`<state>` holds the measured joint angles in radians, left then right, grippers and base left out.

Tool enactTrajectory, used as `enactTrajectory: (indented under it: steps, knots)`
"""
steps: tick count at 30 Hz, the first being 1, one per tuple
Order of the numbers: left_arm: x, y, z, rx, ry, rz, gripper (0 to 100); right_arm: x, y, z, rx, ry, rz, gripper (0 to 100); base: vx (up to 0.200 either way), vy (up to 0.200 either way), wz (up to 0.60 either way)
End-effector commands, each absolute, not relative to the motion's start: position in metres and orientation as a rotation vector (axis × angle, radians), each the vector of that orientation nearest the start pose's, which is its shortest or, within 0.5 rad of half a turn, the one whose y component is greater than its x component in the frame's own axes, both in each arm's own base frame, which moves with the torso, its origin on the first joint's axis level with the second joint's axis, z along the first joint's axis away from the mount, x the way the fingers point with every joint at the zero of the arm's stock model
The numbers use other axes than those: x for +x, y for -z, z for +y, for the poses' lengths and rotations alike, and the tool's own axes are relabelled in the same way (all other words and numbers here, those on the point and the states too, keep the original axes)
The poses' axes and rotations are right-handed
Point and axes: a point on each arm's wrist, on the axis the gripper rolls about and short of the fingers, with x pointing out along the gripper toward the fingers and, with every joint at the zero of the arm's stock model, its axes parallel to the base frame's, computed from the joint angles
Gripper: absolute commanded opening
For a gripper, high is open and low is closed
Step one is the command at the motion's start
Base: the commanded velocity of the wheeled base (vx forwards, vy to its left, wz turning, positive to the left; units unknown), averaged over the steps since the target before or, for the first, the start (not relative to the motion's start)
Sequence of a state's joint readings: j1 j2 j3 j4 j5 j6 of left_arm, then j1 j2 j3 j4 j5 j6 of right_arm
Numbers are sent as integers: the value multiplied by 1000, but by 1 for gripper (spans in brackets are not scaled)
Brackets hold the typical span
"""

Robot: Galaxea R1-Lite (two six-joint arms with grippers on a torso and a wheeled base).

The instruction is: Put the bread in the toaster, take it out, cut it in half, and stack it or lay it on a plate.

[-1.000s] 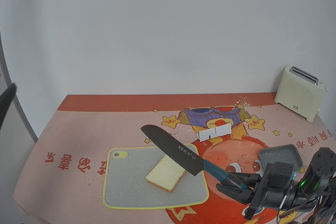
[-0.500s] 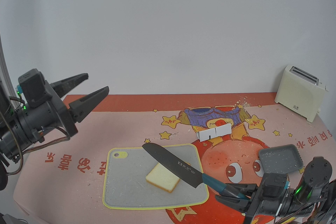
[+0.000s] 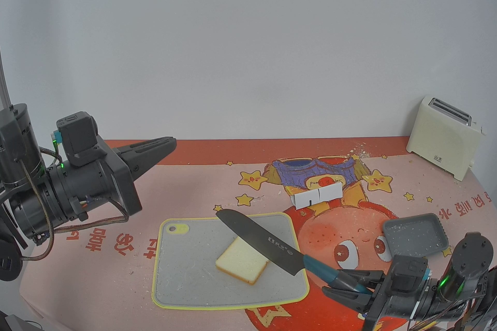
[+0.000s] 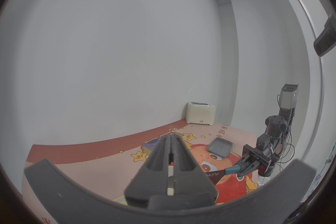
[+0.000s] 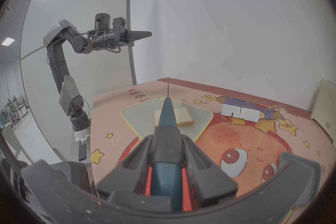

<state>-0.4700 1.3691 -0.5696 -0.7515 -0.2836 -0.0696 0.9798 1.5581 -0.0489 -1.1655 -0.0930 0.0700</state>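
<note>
right hand (image 3: 334,283): low at the near right edge of the desk (image 3: 155,182), dark wedge fingers clamped on the teal handle of the knife (image 3: 259,239)
knife: broad dark blade slanting over the far corner of the bread (image 3: 242,260); we cannot tell whether it touches
bread: pale square slice with a tan crust, flat on the cutting board (image 3: 186,265)
cutting board: grey rounded rectangle with a yellow rim
left hand (image 3: 172,143): raised over the desk's left side, tapered fingers pressed together, holding nothing
plate (image 3: 415,235): grey speckled square, which we see beyond the right hand
toaster (image 3: 445,143): cream box, far right corner
desk: pink cartoon-printed cover
</note>
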Motion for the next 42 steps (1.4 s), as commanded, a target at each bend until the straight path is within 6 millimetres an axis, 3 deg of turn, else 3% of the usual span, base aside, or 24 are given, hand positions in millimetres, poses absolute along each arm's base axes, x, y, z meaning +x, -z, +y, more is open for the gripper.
enactTrajectory:
  steps: [1,3,4,9,13,24,31,42]
  knots:
    - [185,-222,-114,-86,805,68,0,99,-100,143,-114,-868,311,0,0,0,0]
    - [185,-222,-116,-86,811,68,0,99,-100,143,-112,-868,308,0,0,0,0]
    - [191,-214,-125,-80,830,108,0,98,-101,142,-109,-867,303,0,0,0,0]
    - [209,-190,-136,-67,824,191,0,101,-100,143,-109,-859,309,0,0,0,0]
    - [218,-186,-141,-78,814,142,0,103,-95,148,-123,-858,332,0,0,0,0]
    - [209,-195,-136,-83,818,104,0,116,-99,164,-157,-885,297,0,0,0,0]
    - [206,-186,-135,-78,817,140,0,118,-89,151,-169,-875,343,0,0,0,0]
    - [207,-181,-136,-75,818,161,0,124,-83,151,-176,-870,376,0,0,0,0]
